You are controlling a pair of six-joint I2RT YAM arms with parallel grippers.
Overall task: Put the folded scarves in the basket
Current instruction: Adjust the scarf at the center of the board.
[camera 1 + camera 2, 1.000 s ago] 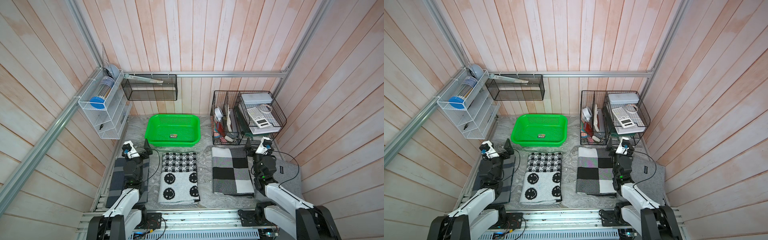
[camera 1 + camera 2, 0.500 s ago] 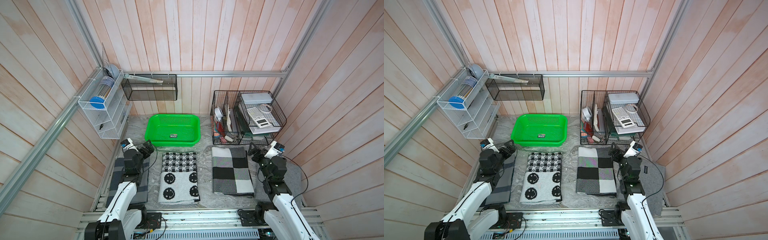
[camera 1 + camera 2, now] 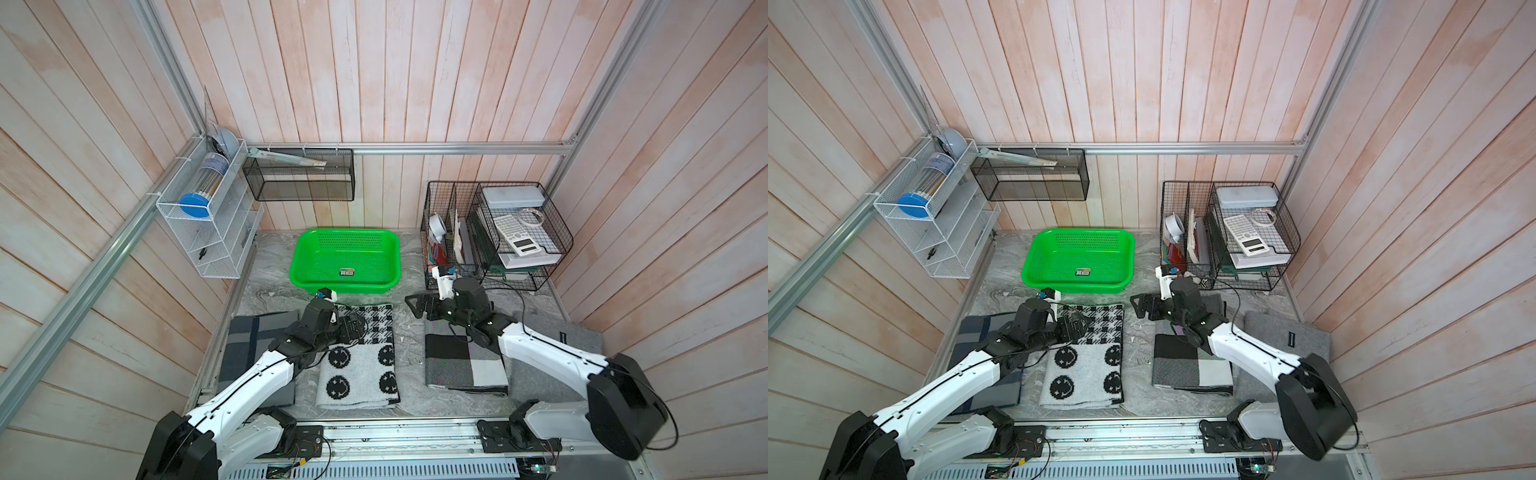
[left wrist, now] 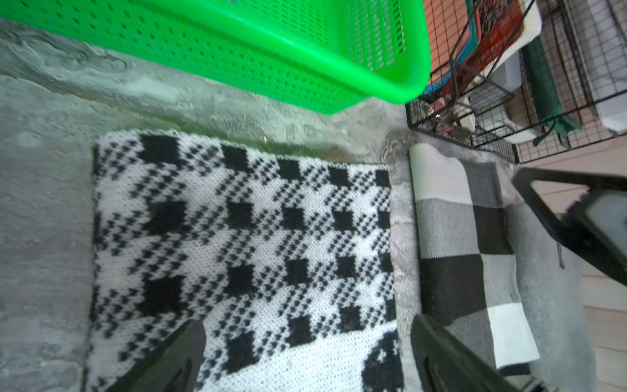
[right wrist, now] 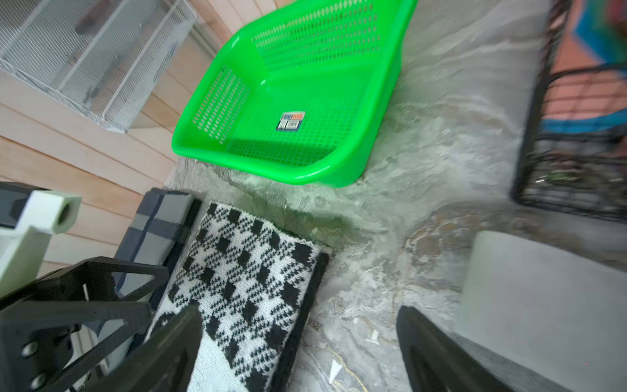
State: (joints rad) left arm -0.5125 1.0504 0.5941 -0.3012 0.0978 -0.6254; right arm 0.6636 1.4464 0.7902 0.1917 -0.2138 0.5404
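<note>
Left gripper (image 3: 359, 327): jaws spread wide, nothing between them. Swung in over the last second from above the dark plaid cloth (image 3: 253, 332) by the left edge of the bench (image 3: 409, 345), now hovering over the far left part of the houndstooth scarf (image 3: 365, 361). From the left wrist, both fingers (image 4: 176, 359) seen above the knit, not yet clasping it.

Right gripper (image 3: 417, 305): likewise wide and empty. Brought across from the right side, past the far edge of the checked grey scarf (image 3: 457, 365), to above bare bench between the two scarves.

Houndstooth scarf unmoved: flat, folded, in the near half of the bench, just in front of the basket (image 3: 365, 286). Basket toward the far edge, empty save its label (image 3: 346, 272).

Probably a two-handed pick of that scarf, judging by the grippers closing in on its far end. Approach about done; descent, clasp and carry to the basket yet to come.
</note>
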